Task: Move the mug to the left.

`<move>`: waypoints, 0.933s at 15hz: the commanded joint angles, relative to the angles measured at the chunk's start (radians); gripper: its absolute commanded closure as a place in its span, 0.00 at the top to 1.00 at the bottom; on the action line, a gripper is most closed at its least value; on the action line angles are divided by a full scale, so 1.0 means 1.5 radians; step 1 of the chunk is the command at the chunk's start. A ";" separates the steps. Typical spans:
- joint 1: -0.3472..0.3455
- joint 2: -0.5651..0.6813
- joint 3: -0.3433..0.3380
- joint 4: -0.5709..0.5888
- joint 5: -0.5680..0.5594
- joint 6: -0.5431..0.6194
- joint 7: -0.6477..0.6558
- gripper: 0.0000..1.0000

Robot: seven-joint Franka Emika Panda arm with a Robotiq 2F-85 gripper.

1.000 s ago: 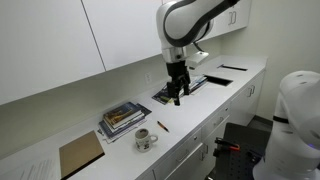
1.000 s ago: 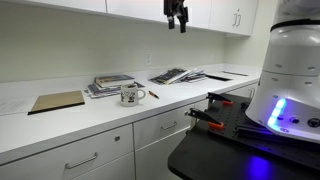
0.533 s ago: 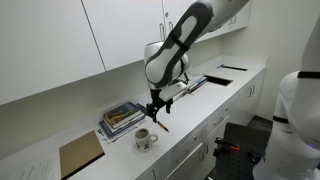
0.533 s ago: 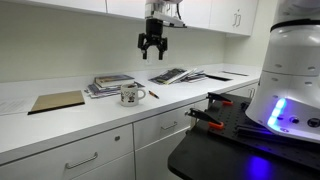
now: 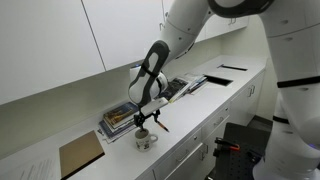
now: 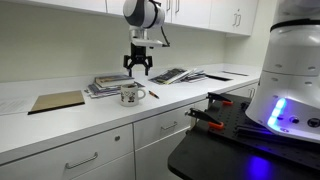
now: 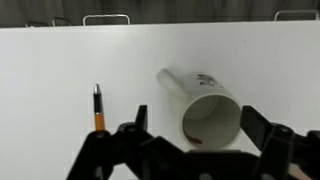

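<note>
White countertop under wall cabinets | mug upright near front edge, just before stack of books, pen beside it | gripper above mug, fingers spread wide, gripping nothing, clear of rim

The mug is small and white, with a dark pattern on its side and a side handle. It stands upright on the table, just below the gripper, not touching it
</note>
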 commanded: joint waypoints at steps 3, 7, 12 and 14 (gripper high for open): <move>0.020 0.121 -0.033 0.118 -0.006 -0.023 0.079 0.88; 0.024 0.170 -0.046 0.154 -0.012 -0.033 0.074 0.53; 0.033 0.189 -0.044 0.150 -0.014 -0.026 0.062 0.15; 0.041 0.186 -0.049 0.144 -0.017 -0.019 0.067 0.00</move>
